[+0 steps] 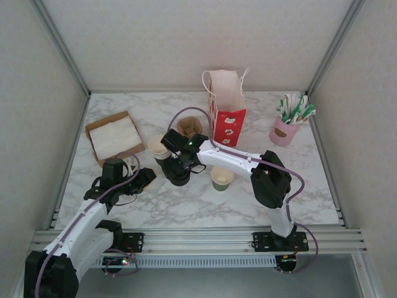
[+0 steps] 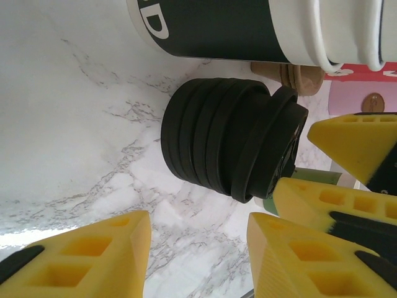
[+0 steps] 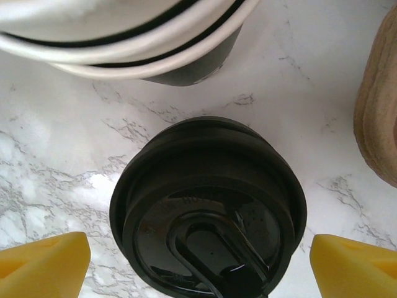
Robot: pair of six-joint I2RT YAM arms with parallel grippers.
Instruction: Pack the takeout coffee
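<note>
An olive-green paper cup, the takeout coffee's cup, stands in mid-table with its top open; a sliver of it shows behind the lids. A stack of black lids stands just left of it. My right gripper hangs over that stack, open. From above, its yellow fingertips flank the top lid with small gaps on both sides. My left gripper hangs to the left of the stack, partly open, with bare marble between its fingers. The top lid sits slightly askew.
A stack of lidless cups stands behind the lids. A red and white paper bag stands open at the back, with a brown item beside it. There is a pink holder of stirrers at back right and a cardboard tray of napkins at back left.
</note>
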